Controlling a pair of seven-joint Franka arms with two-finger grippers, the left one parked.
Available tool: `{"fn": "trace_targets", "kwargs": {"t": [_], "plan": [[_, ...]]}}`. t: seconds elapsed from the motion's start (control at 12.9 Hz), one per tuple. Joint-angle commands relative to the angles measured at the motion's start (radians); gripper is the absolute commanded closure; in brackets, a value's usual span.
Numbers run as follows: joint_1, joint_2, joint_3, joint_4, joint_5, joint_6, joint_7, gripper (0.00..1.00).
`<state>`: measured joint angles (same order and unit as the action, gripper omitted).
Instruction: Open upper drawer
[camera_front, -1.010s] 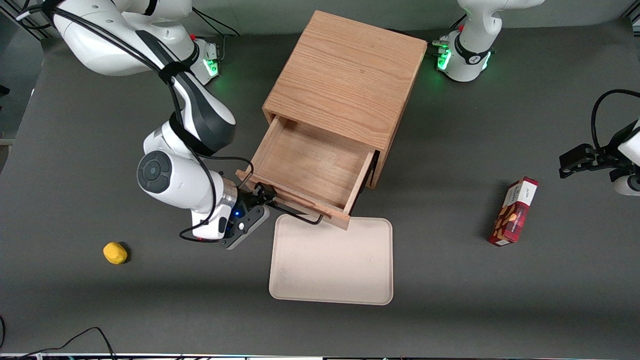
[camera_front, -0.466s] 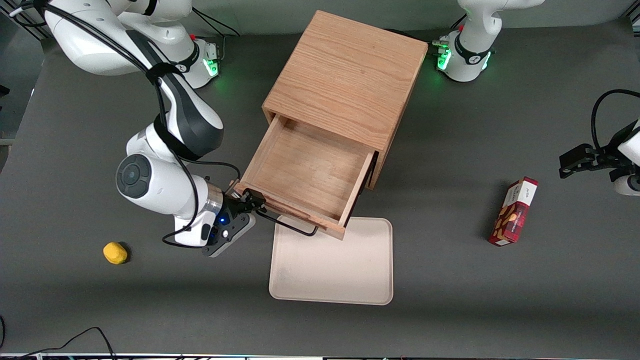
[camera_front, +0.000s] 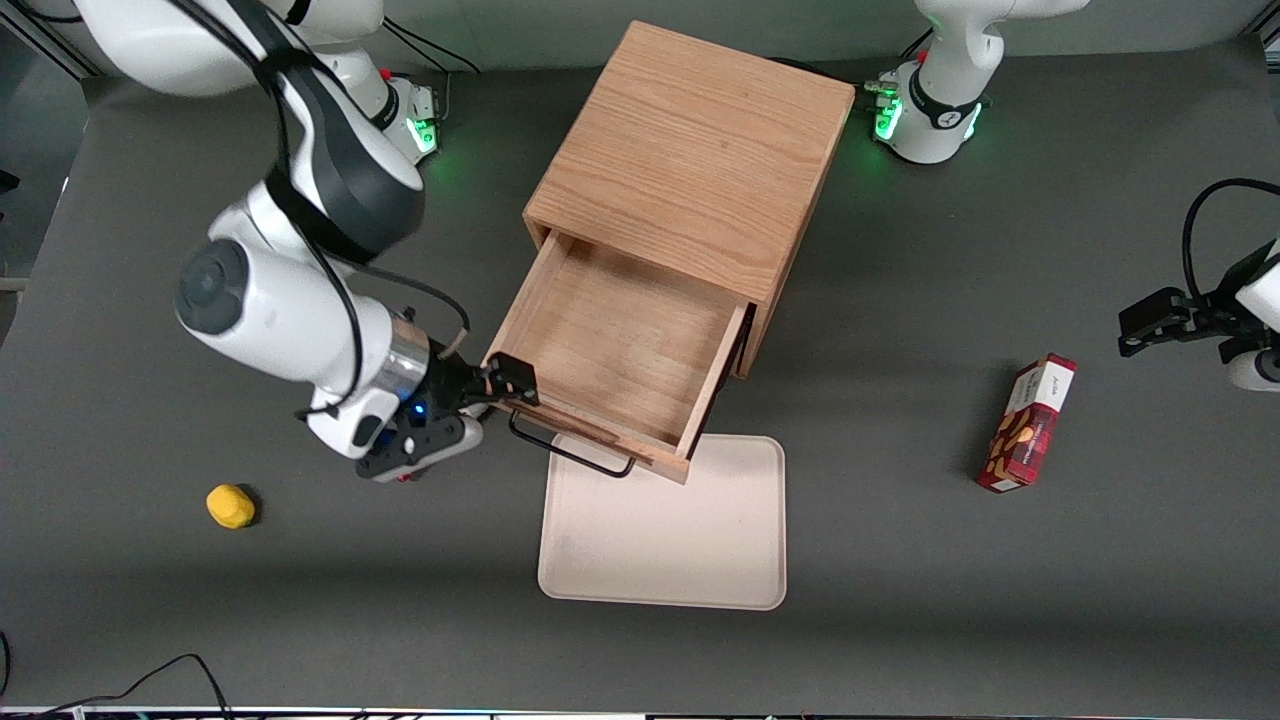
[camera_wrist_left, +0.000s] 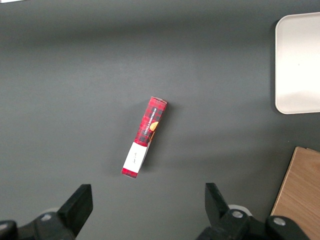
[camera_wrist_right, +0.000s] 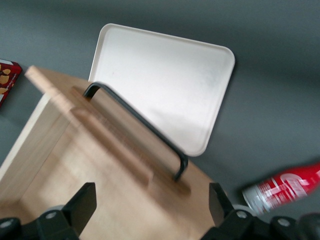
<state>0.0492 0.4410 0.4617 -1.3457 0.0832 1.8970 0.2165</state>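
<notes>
The upper drawer (camera_front: 615, 345) of the wooden cabinet (camera_front: 690, 150) stands pulled far out, and its bare oak floor shows. Its thin black wire handle (camera_front: 570, 452) juts from the drawer front over the tray's edge. My right gripper (camera_front: 505, 385) is open and empty. It hovers above the drawer's front corner toward the working arm's end, clear of the handle. In the right wrist view the fingers (camera_wrist_right: 82, 200) are spread wide over the drawer front (camera_wrist_right: 125, 150), with the handle (camera_wrist_right: 137, 125) between and ahead of them. The lower drawer is hidden beneath the open one.
A cream tray (camera_front: 665, 525) lies on the table in front of the drawer. A yellow lump (camera_front: 230, 505) lies toward the working arm's end. A red box (camera_front: 1028, 422) lies toward the parked arm's end. A red-labelled bottle (camera_wrist_right: 282, 192) lies beside the cabinet.
The drawer slid a little farther out early on. My gripper then came off the handle's end, rose, and now sits open above the drawer's corner.
</notes>
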Motion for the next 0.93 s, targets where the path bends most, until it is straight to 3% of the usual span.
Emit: {"fn": "trace_targets", "kwargs": {"t": [0.0, 0.08, 0.23, 0.47, 0.85], "plan": [[-0.017, -0.18, -0.027, -0.04, -0.087, -0.186, 0.026, 0.0], [-0.037, -0.233, -0.05, -0.041, -0.106, -0.269, 0.024, 0.0], [-0.035, -0.318, -0.191, -0.041, -0.108, -0.364, 0.038, 0.0], [-0.04, -0.428, -0.354, -0.091, -0.08, -0.337, 0.035, 0.0], [-0.045, -0.545, -0.517, -0.295, -0.065, -0.196, -0.081, 0.0]]}}
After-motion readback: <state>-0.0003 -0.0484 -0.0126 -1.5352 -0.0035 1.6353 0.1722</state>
